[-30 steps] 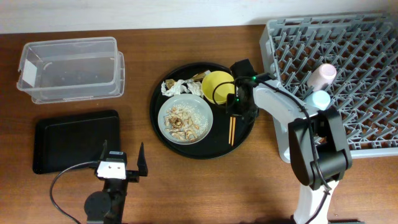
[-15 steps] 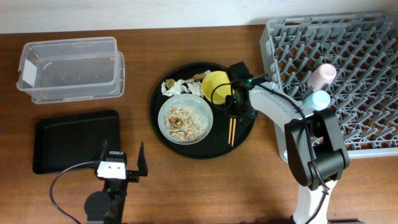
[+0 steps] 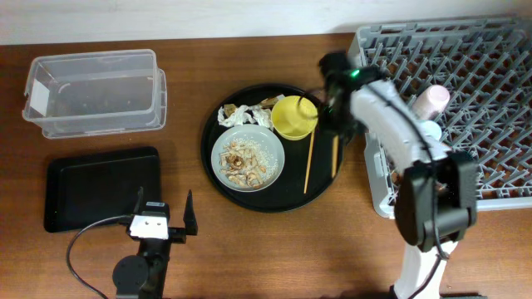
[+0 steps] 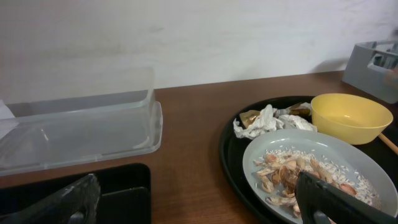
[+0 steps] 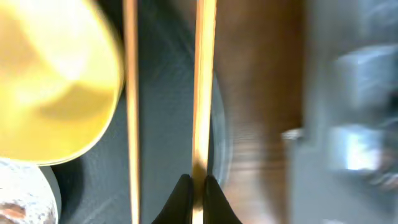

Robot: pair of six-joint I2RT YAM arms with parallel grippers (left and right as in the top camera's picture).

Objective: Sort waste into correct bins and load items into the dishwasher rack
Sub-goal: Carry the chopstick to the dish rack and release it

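Note:
My right gripper [image 3: 336,124] [image 5: 197,186] is shut on one wooden chopstick [image 3: 336,156] [image 5: 203,87] and holds it above the round tray's right edge. The other chopstick [image 3: 308,162] [image 5: 130,106] lies on the round black tray [image 3: 241,195]. The yellow-green bowl [image 3: 293,116] [image 4: 351,117] sits on that tray beside the grey-green plate [image 3: 248,158] [image 4: 311,163] of food scraps [image 3: 242,164], the white tissue [image 3: 237,115] [image 4: 264,120] and the gold-brown wrapper [image 3: 267,102] [image 4: 250,117]. The pink cup [image 3: 431,100] and blue cup [image 3: 431,131] stand in the grey rack [image 3: 482,83]. My left gripper [image 3: 163,226] [image 4: 199,199] is open and empty.
The clear plastic box [image 3: 93,91] [image 4: 78,134] stands at the back left. The flat black tray [image 3: 100,187] [image 4: 118,186] lies in front of it, just ahead of my left gripper. A white wall runs along the table's far edge.
My right gripper closed on one chopstick, lifted it and carried it right toward the rack. The second chopstick stayed on the tray. The left arm has not moved.

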